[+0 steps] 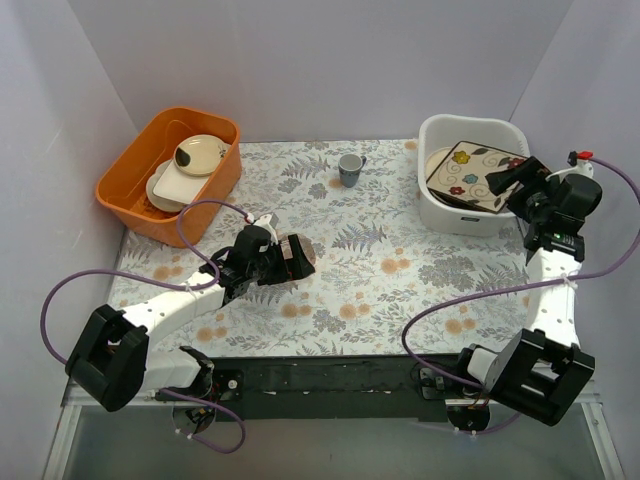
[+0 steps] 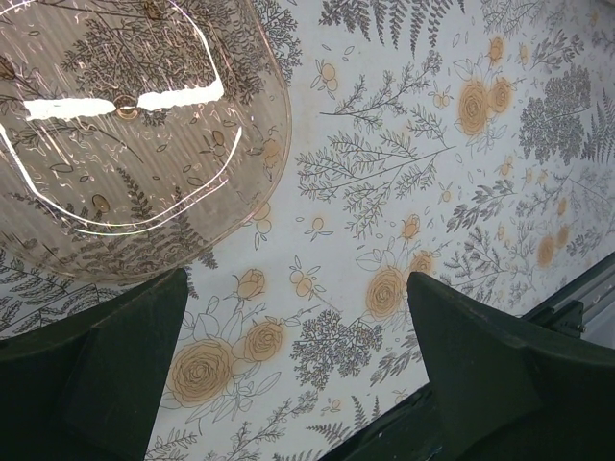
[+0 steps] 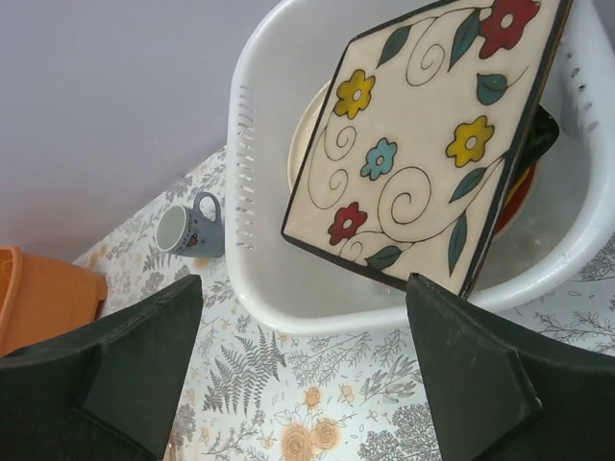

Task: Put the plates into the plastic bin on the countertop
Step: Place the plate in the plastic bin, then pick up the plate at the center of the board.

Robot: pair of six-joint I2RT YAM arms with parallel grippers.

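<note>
countertop [image 1: 380,270]: cloth with ferns and flowers; the plastic bin sits at its far right corner.
plastic bin [image 3: 252,144]: white, rolled rim, plates stacked inside.
orange tub [image 1: 125,190]: well left of the bin, cream dishes [image 1: 200,153] in it.
right gripper [image 3: 303,370]: by the bin's right rim, jaws spread wide, nothing between them.
left gripper [image 2: 298,375]: well left of the bin, low over the cloth, jaws fully apart, empty.
square plate [image 3: 423,134]: cream with flowers and a dark edge; inside the bin, tilted, leaning on the plates below.
round cream plate [image 3: 300,134]: in the bin under the square plate, mostly hidden.
dark-and-red plate [image 3: 527,158]: in the bin under the square plate, only the edge shows.
pink plate [image 2: 125,134]: translucent, flat on the cloth, well left of the bin, just beside the left gripper's finger; contact unclear.
cup [image 1: 350,170]: grey-blue, upright, left of the bin.
</note>
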